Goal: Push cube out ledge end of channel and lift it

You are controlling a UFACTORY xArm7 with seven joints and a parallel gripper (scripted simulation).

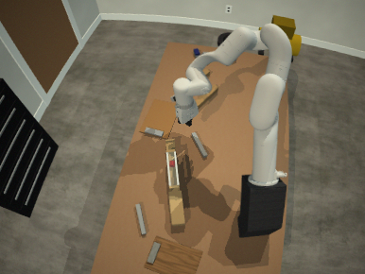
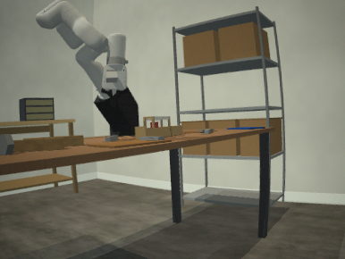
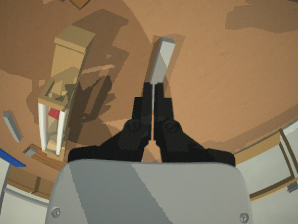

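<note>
Left edge of the top view: black slatted panel (image 1: 21,156) on the floor, irrelevant.

On the surface (image 1: 227,137), far-left of the channel, a flat brown board (image 1: 161,115) with a grey bar (image 1: 153,131) at its near edge. Another grey bar (image 1: 140,218) lies near-left, and a wood-grain plank (image 1: 177,257) with its own grey bar at the near end. My guess: these loose bars are candidate pushers, scattered so one can be picked up and fed into the channel, since the pincer itself may not go in.

Centre: channel (image 1: 175,181) runs near-to-far along the surface, with a white cage frame (image 1: 172,167) over its far half. Red cube (image 1: 172,162) sits inside that frame, still in the channel, not pushed. Can't tell which end has the short ledge and lip from here.

Pincer (image 1: 187,122) hangs above the surface just beyond the channel's far end, well apart from the cube. Wrist view: fingers pressed together, nothing between them, pointing down at a grey bar (image 3: 160,60) that lies to the right of the channel. Fully closed and empty, so it would have to reopen before taking a bar.

Right: arm pedestal (image 1: 279,222) at the surface's right edge, so the reach covers the whole channel length.
</note>
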